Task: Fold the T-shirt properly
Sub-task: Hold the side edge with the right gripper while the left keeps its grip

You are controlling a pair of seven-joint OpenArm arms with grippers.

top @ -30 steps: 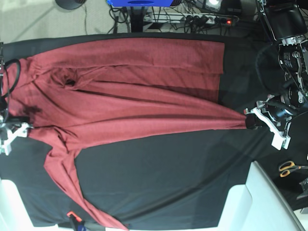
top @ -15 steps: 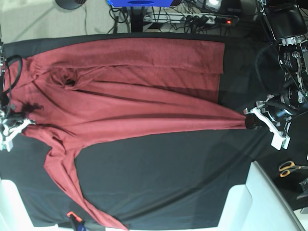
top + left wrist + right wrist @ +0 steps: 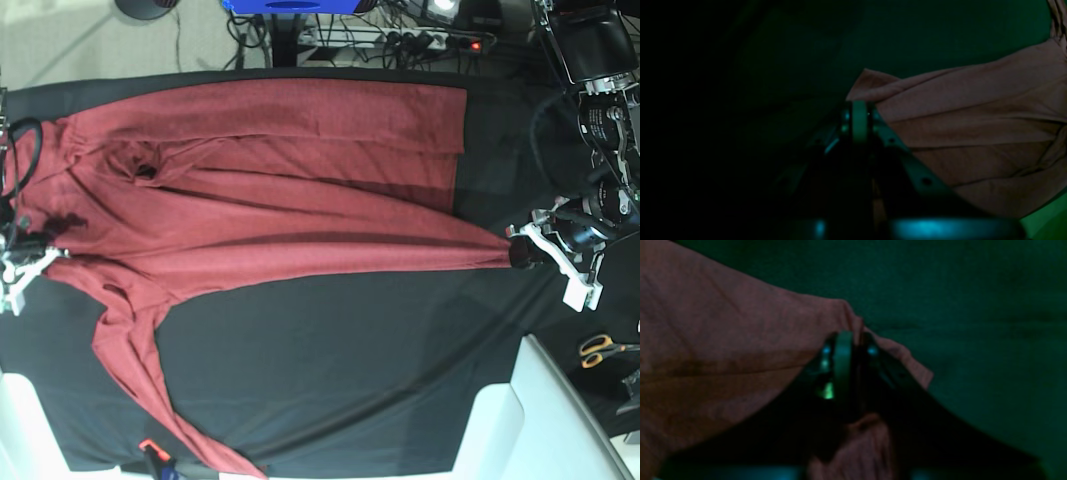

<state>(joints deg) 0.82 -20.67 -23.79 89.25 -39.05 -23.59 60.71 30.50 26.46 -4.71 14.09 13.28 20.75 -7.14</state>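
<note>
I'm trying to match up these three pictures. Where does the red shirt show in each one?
Base view: the T-shirt is spread across the upper half of the black cloth, stretched between both grippers.
Left wrist view: it fills the right side, its corner pinched by the left gripper.
Right wrist view: it fills the left side, bunched in the right gripper.
Shared landmark: the black cloth under it.

The base view looks straight down from high above, taking in the whole black table cover (image 3: 330, 380) and the spread T-shirt (image 3: 270, 190). Each wrist view sits low behind its own jaws, very near and dim, facing along them to a pinched fold of that same shirt.
</note>
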